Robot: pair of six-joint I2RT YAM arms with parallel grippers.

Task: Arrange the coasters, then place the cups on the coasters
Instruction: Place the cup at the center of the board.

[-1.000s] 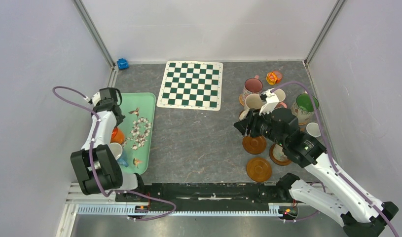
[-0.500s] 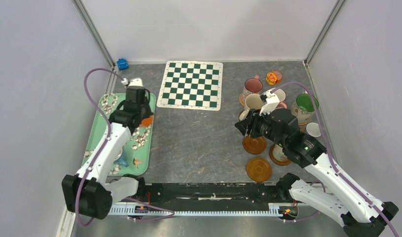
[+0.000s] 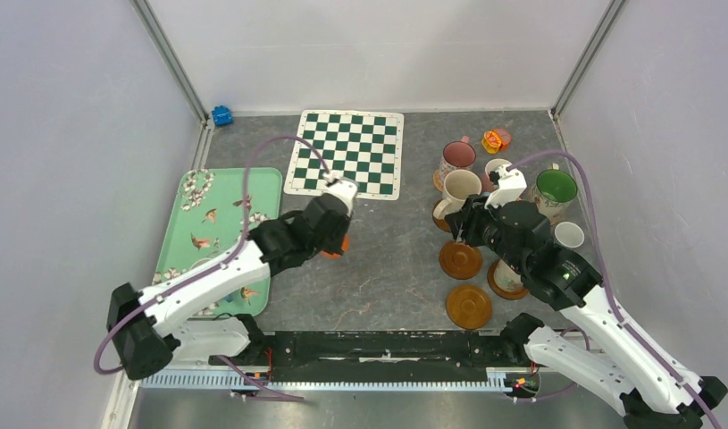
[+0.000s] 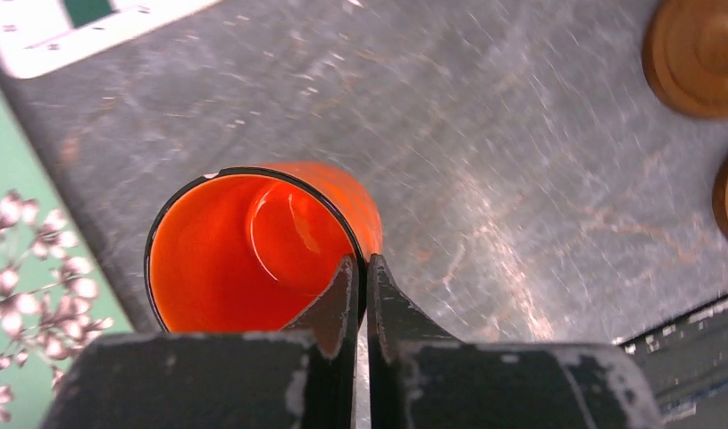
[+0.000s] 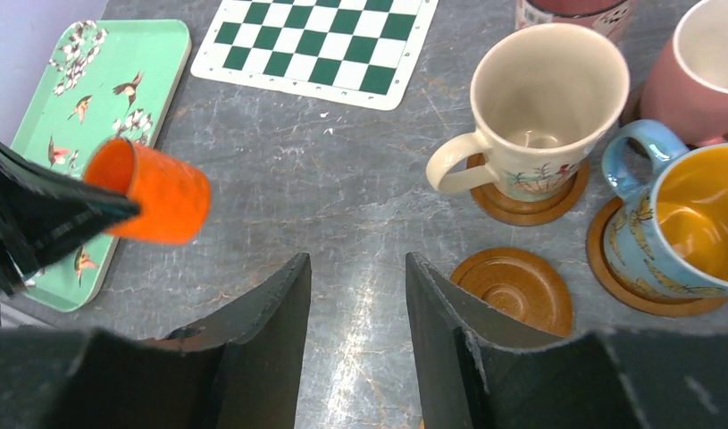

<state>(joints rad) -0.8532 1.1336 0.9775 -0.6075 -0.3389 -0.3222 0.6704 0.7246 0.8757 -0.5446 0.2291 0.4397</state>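
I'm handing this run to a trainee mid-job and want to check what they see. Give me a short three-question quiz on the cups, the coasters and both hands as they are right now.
1. True or false: the left hand pinches the orange cup by its rim.
2. Pick one. The cream cup: A stands upright on a coaster; B lies on its side; C stands upside down.
3. Fill in: the right hand is ____ and holds nothing.
Key: 1 true; 2 A; 3 open.
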